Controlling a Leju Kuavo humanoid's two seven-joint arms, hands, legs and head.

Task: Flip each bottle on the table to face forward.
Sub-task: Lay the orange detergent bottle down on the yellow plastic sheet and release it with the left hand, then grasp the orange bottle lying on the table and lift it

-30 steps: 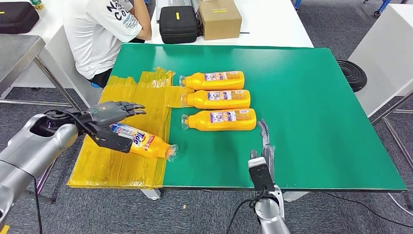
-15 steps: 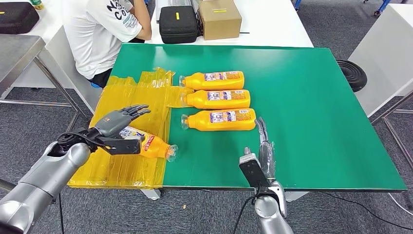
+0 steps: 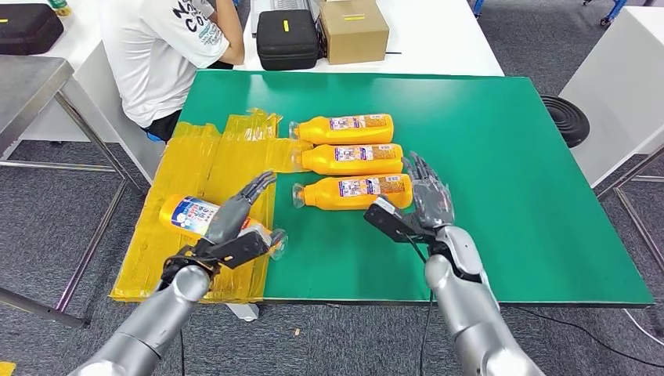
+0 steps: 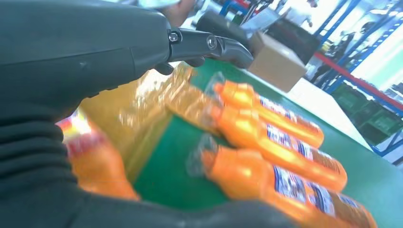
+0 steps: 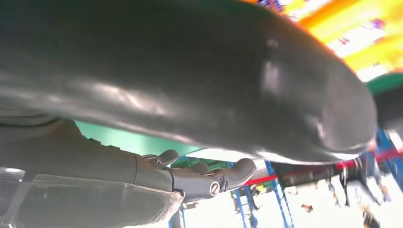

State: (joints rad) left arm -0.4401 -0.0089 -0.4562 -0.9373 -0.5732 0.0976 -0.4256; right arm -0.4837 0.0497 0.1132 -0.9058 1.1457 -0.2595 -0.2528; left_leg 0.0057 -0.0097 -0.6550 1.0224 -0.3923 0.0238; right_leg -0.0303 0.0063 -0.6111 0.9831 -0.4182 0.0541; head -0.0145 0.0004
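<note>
— What do we have nearest us, against a second ago?

— Our left hand has moved over the fourth bottle. The fingers are still spread and stretched over it, with nothing gripped. That bottle lies on the yellow plastic sheet at the bench's near left, label up, its cap toward the green.

— And the right?

— Our right hand has left the near edge and come forward. It now sits open, fingers fanned, just beside the base of the nearest bottle of the row.

— Farther off?

— The middle bottle and the far bottle have not moved. Beyond the bench sits a person in a white shirt.
</note>
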